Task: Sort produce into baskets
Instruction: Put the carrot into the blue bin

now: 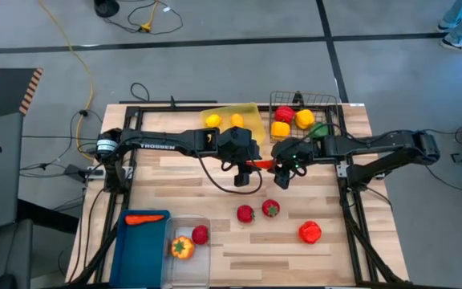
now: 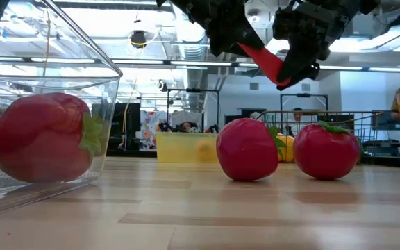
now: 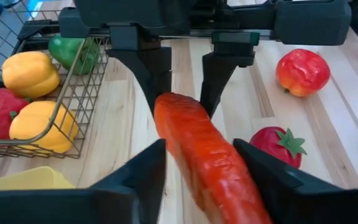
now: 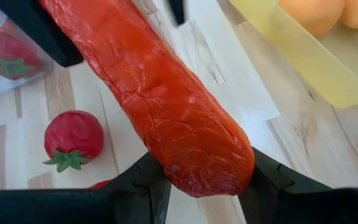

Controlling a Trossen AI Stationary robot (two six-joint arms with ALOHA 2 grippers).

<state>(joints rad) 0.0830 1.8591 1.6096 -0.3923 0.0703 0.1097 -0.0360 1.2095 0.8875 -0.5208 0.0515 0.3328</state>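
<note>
A red-orange carrot hangs in the air over the middle of the table, spanning my two grippers. My left gripper is shut on one end, my right gripper on the other. Behind them a yellow tray holds two lemons. A wire basket holds yellow, red and green peppers. At the near left, a blue bin holds a carrot. Beside it a clear bin holds a tomato and an orange pepper. My left gripper pinches the carrot's nearer part between its two fingers, one on each side. It comes slanting down from the table's left, and the carrot runs lengthwise out past the fingertips, clear of the table. My right gripper pinches the carrot's blunt end between its two fingers. It comes slanting down from the table's right, with the carrot running lengthwise away from it. In the low view this end hangs lower than the other, well above the table.
Two tomatoes and a red pepper lie loose on the wooden table, nearer the front edge than the grippers. Bare wood lies at the front middle and right. The two grippers stand almost fingertip to fingertip.
</note>
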